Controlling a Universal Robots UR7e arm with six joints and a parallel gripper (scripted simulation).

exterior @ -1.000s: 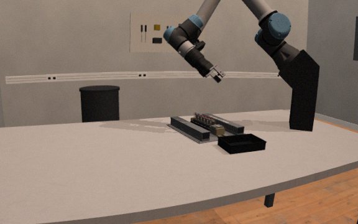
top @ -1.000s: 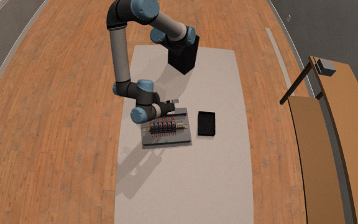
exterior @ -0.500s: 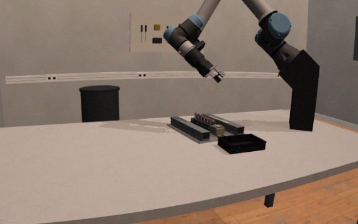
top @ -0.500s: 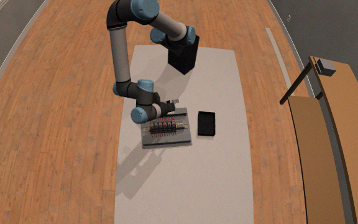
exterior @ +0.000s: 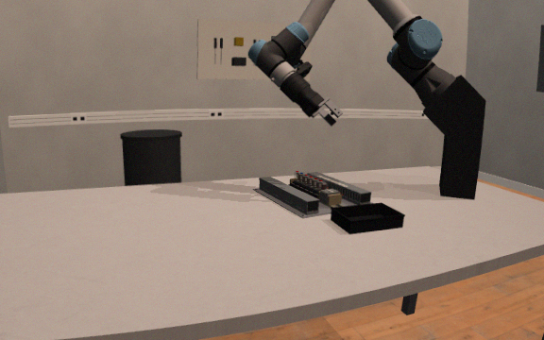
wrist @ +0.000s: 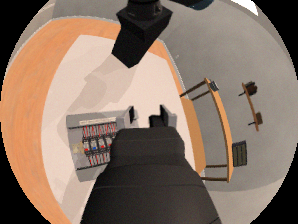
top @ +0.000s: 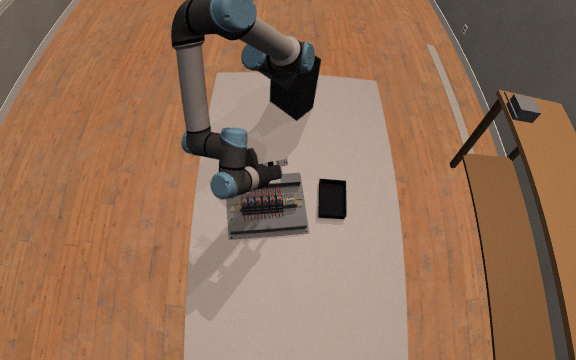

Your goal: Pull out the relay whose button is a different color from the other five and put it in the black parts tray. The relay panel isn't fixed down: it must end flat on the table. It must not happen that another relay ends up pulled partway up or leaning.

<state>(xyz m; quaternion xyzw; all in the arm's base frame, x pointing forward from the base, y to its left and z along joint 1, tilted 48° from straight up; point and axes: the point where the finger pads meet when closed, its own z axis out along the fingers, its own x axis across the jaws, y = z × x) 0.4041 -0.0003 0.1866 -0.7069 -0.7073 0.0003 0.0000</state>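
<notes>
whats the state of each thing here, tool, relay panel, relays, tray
two-finger tool: open, holding nothing, high above the panel
flat grey relay panel: lying flat on the table, untouched
row of six relays: all seated in the panel; one shows a blue button, the others red
black rectangular parts tray: upright beside the panel, nothing in it

Gripper [exterior: 330,113] raised, tilted, wide open
</notes>
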